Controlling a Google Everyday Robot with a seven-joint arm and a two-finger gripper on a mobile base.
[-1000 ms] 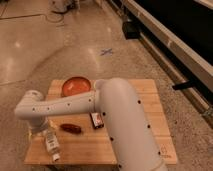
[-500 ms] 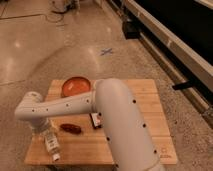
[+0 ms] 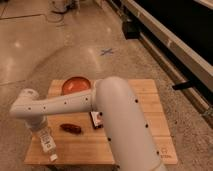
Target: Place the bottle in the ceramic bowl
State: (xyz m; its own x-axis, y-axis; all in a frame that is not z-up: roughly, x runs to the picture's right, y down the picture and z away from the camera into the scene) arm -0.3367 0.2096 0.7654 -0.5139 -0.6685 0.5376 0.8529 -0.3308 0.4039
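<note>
One bottle [image 3: 46, 143] lies near the front left corner of the wooden table [image 3: 150, 100] with its small cap toward the front edge. My gripper [image 3: 41, 129] sits right at its far end, at the tip of my white arm [image 3: 60, 105], which reaches leftward across the table; whether I have hold of the bottle I cannot tell. The ceramic bowl [image 3: 75, 84], orange-red inside, stands well apart at the back edge, and nearer the middle lie a small reddish-brown object [image 3: 71, 128] and a dark box [image 3: 96, 120] with a red-white label, close against my arm.
</note>
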